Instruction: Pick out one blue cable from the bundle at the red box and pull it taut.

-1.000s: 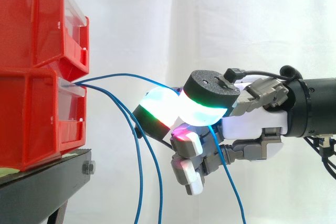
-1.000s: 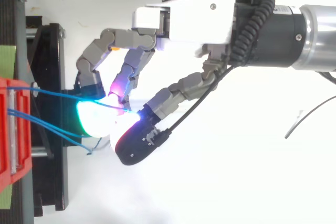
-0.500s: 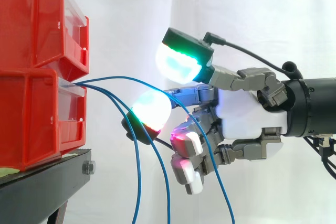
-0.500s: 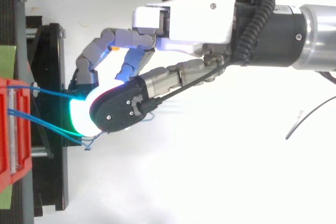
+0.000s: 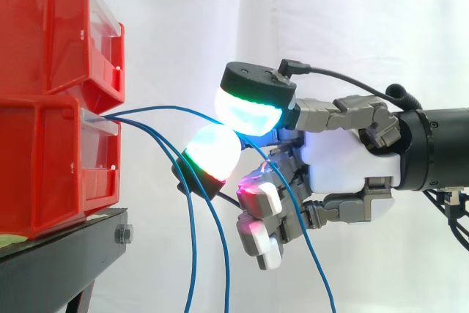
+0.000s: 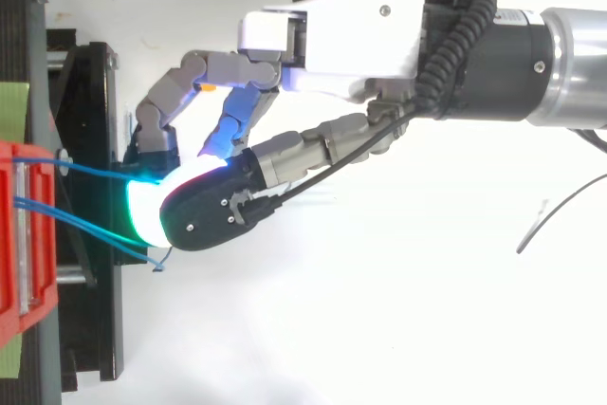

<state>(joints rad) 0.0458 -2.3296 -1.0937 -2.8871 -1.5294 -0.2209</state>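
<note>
Now, at the fingertips: the thumb pad (image 5: pixel 253 108), a cyan-green glowing dome with a flat black cap, sits down against a finger pad (image 5: pixel 214 153) that shines white with a red rim. The blue cable (image 5: pixel 170 107) runs in between them, so that's a pinch, though the pads themselves hide the exact contact spot. The other fingers (image 5: pixel 258 197) are curled under toward 6 o'clock, one tip glowing magenta, holding nothing that can be made out.

From above, the black cap covers the pinch completely; the cable (image 6: pixel 90 169) disappears under the glow at 9 o'clock of the hand (image 6: pixel 332 30). The hand (image 5: pixel 344 174) is smooth white shell and grey jointed metal, coming in from 3 o'clock.

The held cable is thin and glossy. It rises in a soft arc from the lower red bin (image 5: pixel 51 174) at 9 o'clock, so it is bowed rather than straight, then trails past the palm and is cut off at the bottom edge. Two more blue cables (image 5: pixel 191 247) leave the same slot and droop toward 6 o'clock, also cut off. Both bins are shiny red plastic with clear front lips; the upper red bin (image 5: pixel 44 27) is stacked on the lower, on a black stand (image 5: pixel 58 262) before a white curtain (image 5: pixel 352 27).
</note>
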